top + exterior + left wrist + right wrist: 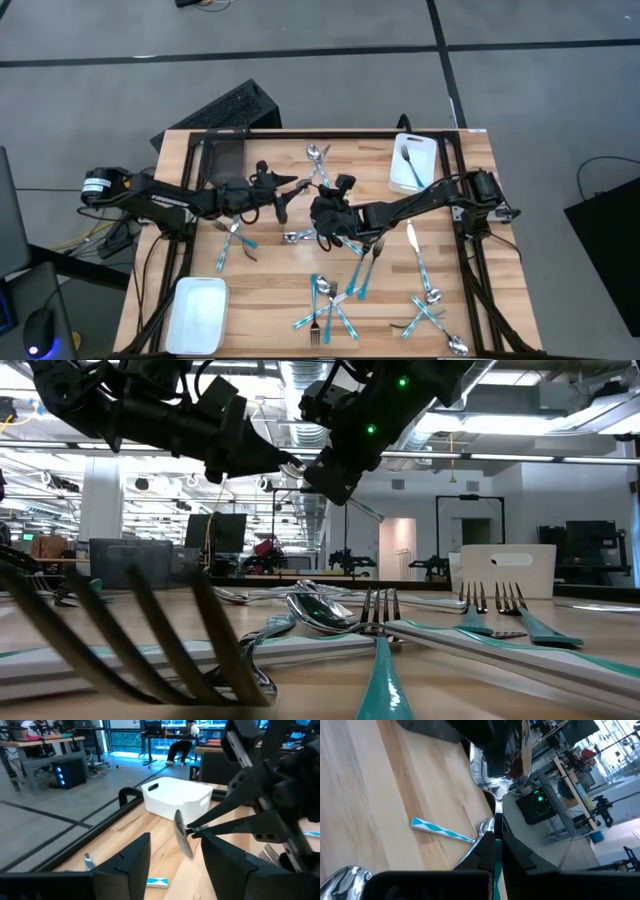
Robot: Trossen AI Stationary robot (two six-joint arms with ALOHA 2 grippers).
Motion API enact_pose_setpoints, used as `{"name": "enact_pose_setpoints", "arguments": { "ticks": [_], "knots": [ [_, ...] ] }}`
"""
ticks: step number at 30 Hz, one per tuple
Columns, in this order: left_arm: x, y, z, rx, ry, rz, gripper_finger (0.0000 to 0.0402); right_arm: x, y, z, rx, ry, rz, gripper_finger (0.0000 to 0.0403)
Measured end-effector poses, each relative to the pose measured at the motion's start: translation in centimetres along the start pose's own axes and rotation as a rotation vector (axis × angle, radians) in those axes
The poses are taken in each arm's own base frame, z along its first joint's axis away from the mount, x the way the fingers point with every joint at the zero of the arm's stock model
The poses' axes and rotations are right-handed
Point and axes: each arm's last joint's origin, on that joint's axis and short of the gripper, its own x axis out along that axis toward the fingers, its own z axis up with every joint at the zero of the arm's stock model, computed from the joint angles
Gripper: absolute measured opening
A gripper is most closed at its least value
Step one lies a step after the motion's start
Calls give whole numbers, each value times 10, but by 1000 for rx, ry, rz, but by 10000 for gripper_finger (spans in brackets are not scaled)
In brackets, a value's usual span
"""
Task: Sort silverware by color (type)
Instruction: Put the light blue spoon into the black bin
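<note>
From above, the two arms met over the middle of the wooden table (300, 290), the left gripper (283, 200) facing the right gripper (318, 212), with silverware (325, 305) scattered across the boards, a white tray (197, 315) at the near left corner and another white tray (418, 152) holding a fork at the far right. At table height, forks and spoons (320, 612) lay close to the lens while both grippers hung above them. From the left wrist, the left gripper's fingers (127, 865) stood apart, and just beyond them a spoon (181, 834) was pinched at its handle by the right gripper (200, 827). From the right wrist, the right gripper's fingers (487, 852) were clamped together on that spoon (492, 767), its bowl pointing away.
</note>
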Motion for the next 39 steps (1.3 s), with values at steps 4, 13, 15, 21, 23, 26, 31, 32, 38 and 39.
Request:
{"name": "enact_pose_setpoints", "arguments": {
  "ticks": [4,13,15,21,23,26,31,32,38,39],
  "knots": [
    [1,4,0,11,2,7,99,-1,0,0,-7,-3,1,34],
    [-1,6,0,116,28,6,2,1,0,0,123,0,30,83],
    [-6,8,4,143,77,37,1,1,1,-2,203,9,60,101],
    [-33,20,53,309,374,250,0,-7,6,-10,316,69,87,146],
    [-46,26,79,360,457,313,0,-10,8,-13,325,86,91,154],
    [-63,36,121,399,545,375,0,-12,9,-15,326,96,95,159],
    [-79,60,158,387,724,465,0,-16,12,-14,323,92,104,158],
    [-81,66,160,384,764,486,0,-16,12,-14,323,92,111,157],
    [-77,96,153,323,957,495,0,-18,14,-14,322,95,158,155],
    [-75,101,151,305,989,482,0,-18,14,-14,321,96,159,155]
  ]
}}
